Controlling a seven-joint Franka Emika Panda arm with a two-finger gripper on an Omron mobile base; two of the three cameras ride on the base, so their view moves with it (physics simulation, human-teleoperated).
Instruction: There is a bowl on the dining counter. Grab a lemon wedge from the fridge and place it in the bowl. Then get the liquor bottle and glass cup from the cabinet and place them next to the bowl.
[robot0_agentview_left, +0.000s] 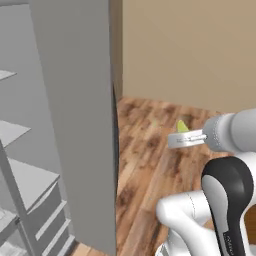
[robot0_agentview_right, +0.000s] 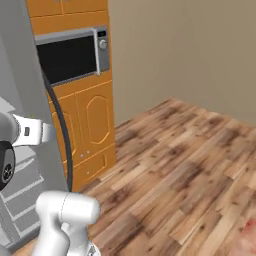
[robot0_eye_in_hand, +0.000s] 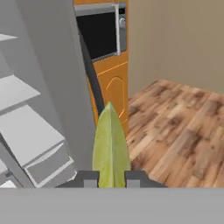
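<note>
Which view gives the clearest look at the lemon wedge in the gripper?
The hand view: the lemon wedge stands large and centred between the gripper fingertips. The left base view shows just a small yellow-green tip above the gripper. In the right base view I cannot make the wedge out.

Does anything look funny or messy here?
Nothing is spilled or broken. The grey fridge door stands wide open, showing bare grey shelves. The end effector is pinching a yellow-green lemon wedge out over the brown wooden floor, which fits the job.
</note>
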